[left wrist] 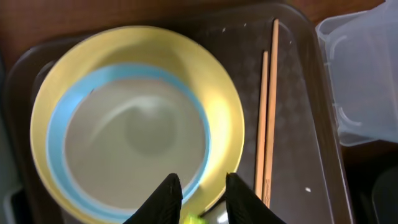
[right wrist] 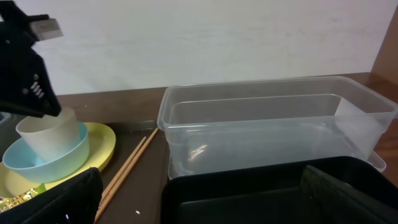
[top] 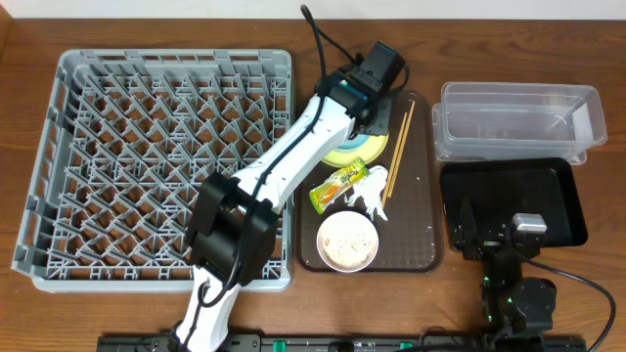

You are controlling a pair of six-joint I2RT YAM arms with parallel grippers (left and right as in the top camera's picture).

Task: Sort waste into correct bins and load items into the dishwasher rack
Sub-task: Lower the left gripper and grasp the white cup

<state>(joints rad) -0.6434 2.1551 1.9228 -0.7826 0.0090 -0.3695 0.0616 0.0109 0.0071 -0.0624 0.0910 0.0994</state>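
"Where was the left gripper (left wrist: 201,178) when you looked?"

"Over the far end of the brown tray (top: 421,225), hanging above the stack there: the cream cup (right wrist: 50,134) inside the blue bowl (right wrist: 46,165), and the bowl on the yellow plate (left wrist: 221,106). Its fingers were only a little apart, with nothing between them."

"And the right gripper (right wrist: 208,196)?"

"Raised by the black tray (top: 548,196), jaws spread wide and empty, with the clear tub (top: 518,93) just beyond."

"Anything loaded?"

"No. The rack (top: 176,61) on the left was bare. The chopsticks (top: 396,147) lay beside the plate. The wrapper (top: 339,186) and tissue (top: 370,203) lay between the plate and the small white bowl (top: 347,240), which held the crumbs."

"So what worried you?"

"That stack. With so narrow a gap, I thought the fingers might land on the bowl's rim instead of straddling it, press one side down and tip the cup out. If it lifted the bowl with the cup loose inside, any tilt on the way to the rack could send the cup rolling. A shove at the plate might also knock the chopsticks, or drag the wrapper lying just beside it."
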